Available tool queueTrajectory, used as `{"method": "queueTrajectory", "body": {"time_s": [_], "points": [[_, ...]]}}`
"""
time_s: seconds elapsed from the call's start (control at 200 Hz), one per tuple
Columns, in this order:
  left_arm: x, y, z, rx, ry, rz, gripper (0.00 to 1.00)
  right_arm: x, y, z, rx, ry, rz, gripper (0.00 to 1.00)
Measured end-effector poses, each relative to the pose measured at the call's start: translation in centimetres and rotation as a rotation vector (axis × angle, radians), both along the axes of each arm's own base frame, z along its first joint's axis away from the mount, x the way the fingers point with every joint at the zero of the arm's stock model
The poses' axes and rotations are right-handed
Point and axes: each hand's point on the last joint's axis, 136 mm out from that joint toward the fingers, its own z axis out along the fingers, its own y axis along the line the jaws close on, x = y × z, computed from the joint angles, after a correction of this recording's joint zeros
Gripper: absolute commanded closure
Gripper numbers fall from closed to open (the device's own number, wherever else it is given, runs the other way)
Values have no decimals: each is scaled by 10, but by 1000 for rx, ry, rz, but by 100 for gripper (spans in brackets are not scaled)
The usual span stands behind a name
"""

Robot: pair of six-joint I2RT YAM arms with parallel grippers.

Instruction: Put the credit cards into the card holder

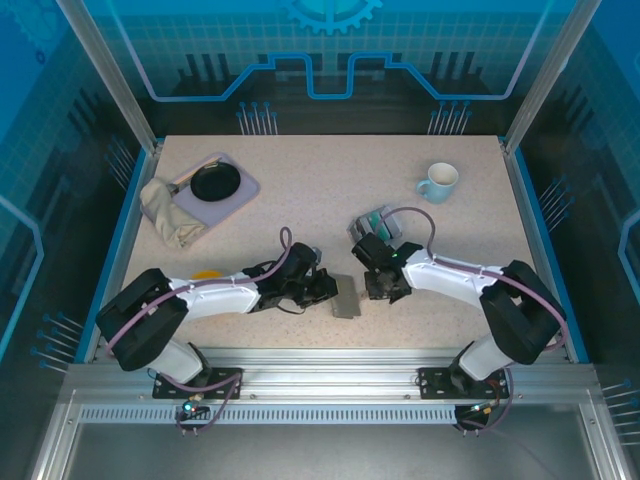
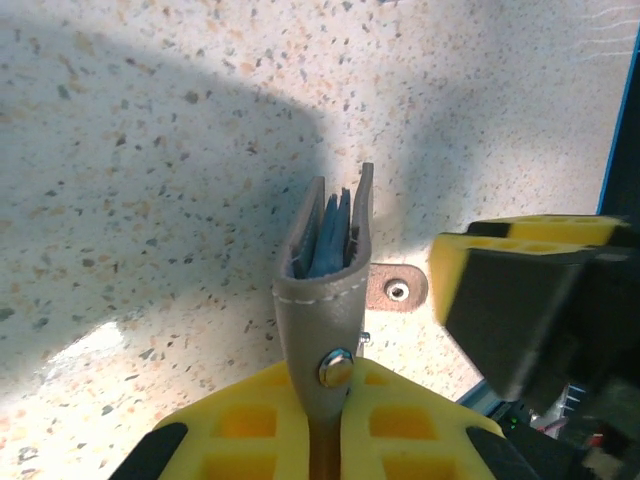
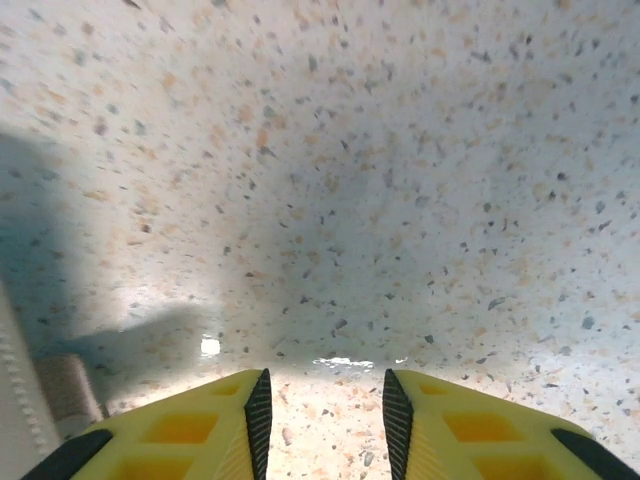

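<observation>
L gripper (image 2: pixel 325 425): clamped tight on the bottom edge of the card holder (image 2: pixel 318 300). The holder stands on edge, mouth pointing away from the fingers, with blue pockets showing inside and its snap tab (image 2: pixel 398 290) hanging out at 3 o'clock. Can't tell if any card is already in there.

R gripper (image 3: pixel 325 405): fingers apart, nothing between them, hovering low over bare table (image 3: pixel 400 150). The holder's stitched edge sits at its 8 o'clock, close by. In the top view the 2 grippers face each other mid-table near the front edge, holder between them, L at 9 and R at 3.

Step, my read: L is presenting the holder and R is empty-handed, so this is between cards. Next move calls for R to go to the clear box (image 1: pixel 372 224), just behind it at 12 o'clock, and pinch 1 of the cards (image 1: pixel 378 218) by a short edge. It then brings the card back and lines it up flat with the narrow slot. L needs to keep the holder steady and the mouth spread. A tilted card will likely catch on the pocket lip.

Counts:
- card holder x1
- clear box x1
- teal cards in box: several, too small to count
- mug (image 1: pixel 438 181) x1, table 1 o'clock
- tray (image 1: pixel 245 192) x1, table 10 o'clock, with 1 black pan (image 1: pixel 215 181) on it
- cloth (image 1: pixel 165 212) x1, touching the tray's 8 o'clock side
- small yellow-orange bit (image 1: pixel 205 273) x1 by the L arm, can't ID
</observation>
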Motion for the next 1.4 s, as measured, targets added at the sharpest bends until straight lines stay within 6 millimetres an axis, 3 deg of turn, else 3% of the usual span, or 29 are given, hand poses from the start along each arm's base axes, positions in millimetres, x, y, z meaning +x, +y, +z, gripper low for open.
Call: {"method": "queueTrajectory", "body": {"time_s": [0.155,0.26,0.405,0.515,0.65,0.9,1.015,1.105,1.18,1.33,1.4], "points": [[-1,1,-1,2,3,0,100,1,1,4,12,-10,8,49],[-1,1,-1,4,1,-2,100,-4,21,11,156,18,22,42],[-1,1,-4,10,6,-4,100,-4,44,20,282,29,48,41],[-2,2,-8,21,8,-10,98,-6,51,15,307,54,61,48],[-3,3,-10,31,9,-16,96,-9,45,-5,251,102,49,65],[-2,9,-13,87,6,-18,85,-10,22,-17,175,116,9,62],[0,12,-16,114,10,-17,65,-7,12,-15,164,120,-2,58],[-1,19,-22,164,21,-10,52,2,3,0,197,82,-20,51],[1,27,-24,211,25,2,43,19,-6,29,255,3,-44,43],[12,40,-17,261,20,36,36,67,-25,105,368,-214,-74,22],[23,44,-8,258,10,56,34,88,-35,124,383,-258,-82,16]]}}
